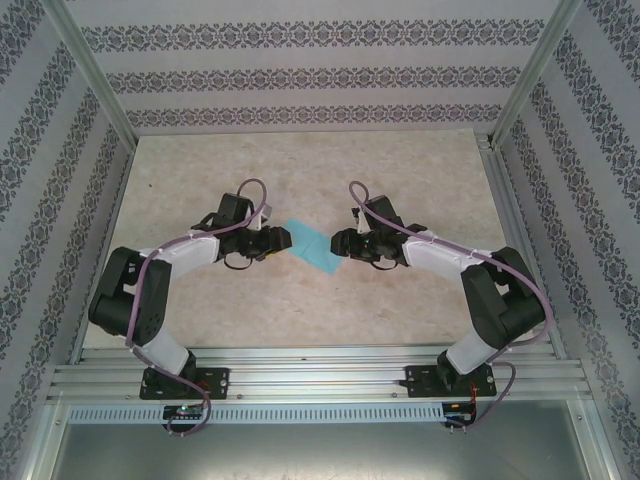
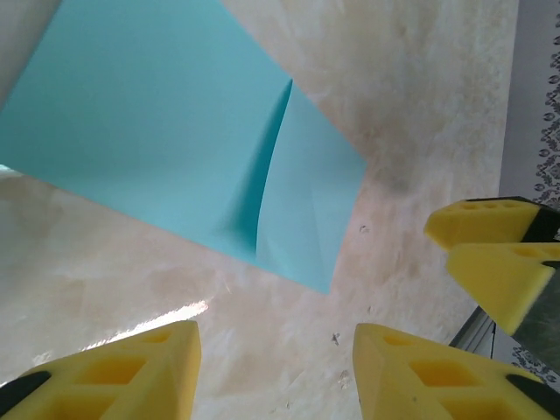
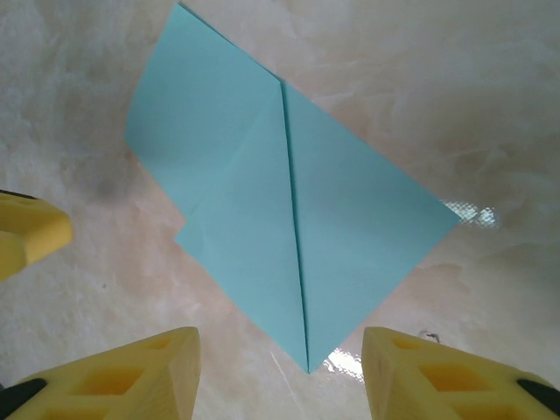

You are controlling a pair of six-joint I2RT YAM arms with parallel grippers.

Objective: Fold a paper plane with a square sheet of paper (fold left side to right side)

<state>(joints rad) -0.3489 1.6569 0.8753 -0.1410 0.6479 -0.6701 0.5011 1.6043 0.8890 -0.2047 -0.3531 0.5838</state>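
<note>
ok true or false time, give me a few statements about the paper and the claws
1. The paper lies on the table. True.
2. The left claw grips the paper. False: it is open and holds nothing.
3. The right claw is open. True.
4. The paper is uncreased. False: a crease runs across it.
5. The paper is red. False: it is turquoise.

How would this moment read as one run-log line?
item: turquoise-blue paper sheet, partly folded, lying on beige table | left gripper: open, empty | right gripper: open, empty
</note>
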